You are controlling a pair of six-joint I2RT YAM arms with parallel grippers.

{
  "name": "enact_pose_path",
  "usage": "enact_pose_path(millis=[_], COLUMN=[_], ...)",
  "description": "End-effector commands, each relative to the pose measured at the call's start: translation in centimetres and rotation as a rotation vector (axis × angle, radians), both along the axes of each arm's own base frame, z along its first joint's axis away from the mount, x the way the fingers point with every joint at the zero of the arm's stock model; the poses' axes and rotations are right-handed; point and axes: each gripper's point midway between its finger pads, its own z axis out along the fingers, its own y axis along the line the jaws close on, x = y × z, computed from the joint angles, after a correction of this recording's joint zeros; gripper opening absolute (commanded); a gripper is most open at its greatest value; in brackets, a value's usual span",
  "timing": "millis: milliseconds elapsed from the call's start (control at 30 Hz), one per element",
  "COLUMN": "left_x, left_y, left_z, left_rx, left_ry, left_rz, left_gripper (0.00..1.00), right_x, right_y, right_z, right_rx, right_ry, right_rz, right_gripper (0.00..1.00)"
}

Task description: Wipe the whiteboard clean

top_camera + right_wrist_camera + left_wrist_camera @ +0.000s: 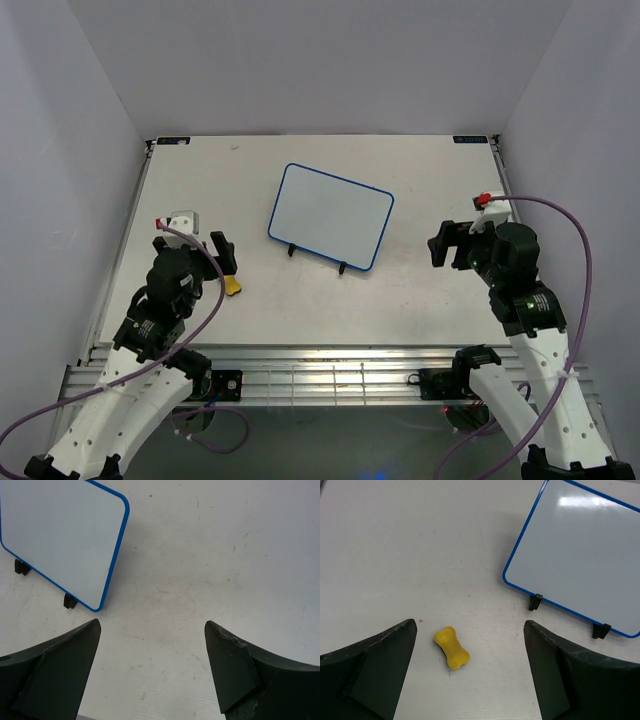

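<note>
Whiteboard: the whiteboard [331,215] stands on the table [430,170] about midway between the two arms; it is turned askew to the table's edges, its right end nearer the arm bases than its left; neither gripper touches it
Board face: plain white in all three views, with a soft glare patch in the left wrist view; bounded by a blue frame [116,555] with rounded corners
Stand feet: two thin black stand feet [535,601] project from the whiteboard's near long edge and rest on the table
Eraser: a small yellow, bone-shaped eraser [451,647] lies flat on the table to the left of the whiteboard and nearer the arm bases, well apart from the frame
Left gripper: the left gripper [222,253] hangs to the left of the whiteboard, near the eraser; jaws spread wide, holding nothing; in its wrist view the eraser appears between the two dark fingers [375,670], closer to the left one and touching neither
Right gripper: the right gripper [447,243] hangs to the right of the whiteboard, apart from its right short edge; jaws spread wide, holding nothing; its wrist view shows the whiteboard's right end and both feet at upper left, with table surface between the fingers
</note>
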Motion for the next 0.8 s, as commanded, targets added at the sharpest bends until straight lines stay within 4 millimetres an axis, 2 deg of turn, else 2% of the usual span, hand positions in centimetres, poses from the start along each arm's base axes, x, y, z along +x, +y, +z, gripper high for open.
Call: enact_pose_path(millis=[0, 67, 100, 200, 333, 367, 433, 500, 567, 633, 767], left_x=[0.4, 0.4, 0.2, 0.0, 0.1, 0.0, -0.1, -0.3, -0.4, -0.5, -1.1], left_y=[-0.1, -0.1, 0.1, 0.2, 0.0, 0.0, 0.0, 0.1, 0.0, -0.1, -0.2], left_z=[2.6, 3.5, 3.9, 4.8, 5.1, 5.3, 5.9, 6.6, 7.0, 7.1, 7.5], left_rx=[0.056, 0.057, 0.064, 0.049, 0.044, 0.043, 0.044, 0.044, 0.043, 0.038, 0.028], left_ry=[-0.111, -0.151, -0.174, -0.216, -0.206, -0.205, -0.212, -0.218, -0.208, -0.195, -0.187], left_rz=[-0.056, -0.069, -0.072, -0.093, -0.115, -0.115, -0.115, -0.117, -0.125, -0.128, -0.142], left_gripper=[0.98, 0.98, 0.98, 0.98, 0.98, 0.98, 0.98, 0.98, 0.98, 0.98, 0.98], right_x=[-1.9, -2.5, -3.0, -3.8, -4.3, -4.4, -4.6, -4.8, -5.2, -5.4, -5.6], right_y=[0.6, 0.6, -0.2, 0.1, -1.4, -1.7, -3.9, -4.8, -4.5, -5.0, -4.9], right_z=[-0.2, 0.0, 0.2, 1.8, 3.2, 3.3, 2.8, 2.4, 2.0, 2.3, 2.4], right_rx=[0.034, 0.040, 0.027, 0.054, 0.023, -0.001, -0.084, -0.114, -0.104, -0.108, -0.106], right_ry=[0.007, 0.012, 0.031, -0.020, -0.037, -0.029, 0.000, 0.007, 0.012, -0.003, -0.004], right_rz=[0.029, 0.037, -0.003, 0.011, -0.052, -0.056, -0.148, -0.191, -0.171, -0.200, -0.188], right_gripper=[0.90, 0.90, 0.90, 0.90, 0.90, 0.90, 0.90, 0.90, 0.90, 0.90, 0.90])
